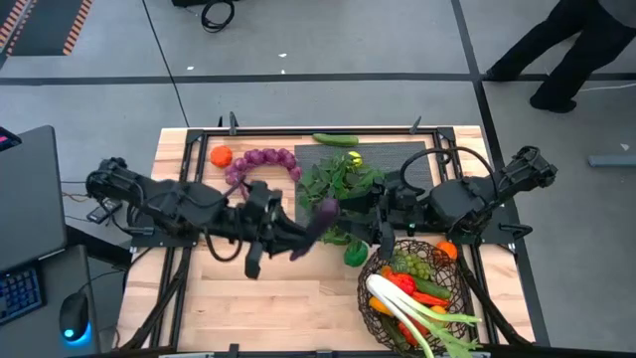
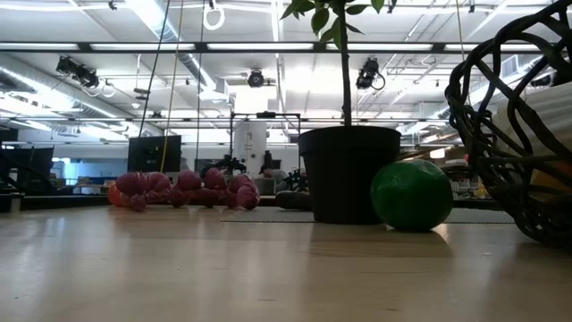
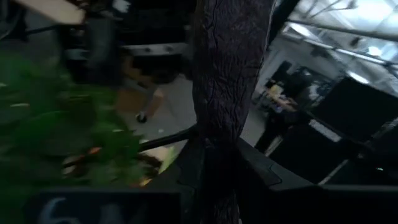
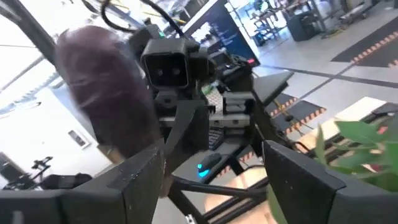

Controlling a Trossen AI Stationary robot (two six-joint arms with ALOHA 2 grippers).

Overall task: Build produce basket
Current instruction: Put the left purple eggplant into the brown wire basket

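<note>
My left gripper [image 1: 304,237] reaches level from the table's left and is shut on a dark purple toy vegetable [image 1: 324,212] above the table's middle, beside the potted plant [image 1: 343,182]. My right gripper [image 1: 366,221] faces it from the right, open; in the right wrist view the purple vegetable [image 4: 99,99] stands by one of its fingers [image 4: 140,180], touching or not I cannot tell. The wire basket [image 1: 370,298] at the near right holds leek, chili and green grapes. Purple grapes [image 1: 263,159], an orange tomato [image 1: 221,155], a cucumber [image 1: 335,139] and a lime [image 1: 355,255] lie on the table. My left gripper [image 3: 221,177] pinches the purple vegetable's wrinkled body [image 3: 227,118] between its two fingers. The fingers come level from the table's left and lie across the vegetable. It is lifted clear of the table, with one end sticking out past the fingers toward the right arm.
The potted plant's dark pot [image 2: 349,174] stands mid-table on a black mat [image 1: 397,154], with the lime [image 2: 411,194] beside it. A small orange fruit [image 1: 447,251] sits by the basket's rim. A person's legs [image 1: 566,50] show beyond the far right corner. A laptop [image 1: 30,194] stands left of the table.
</note>
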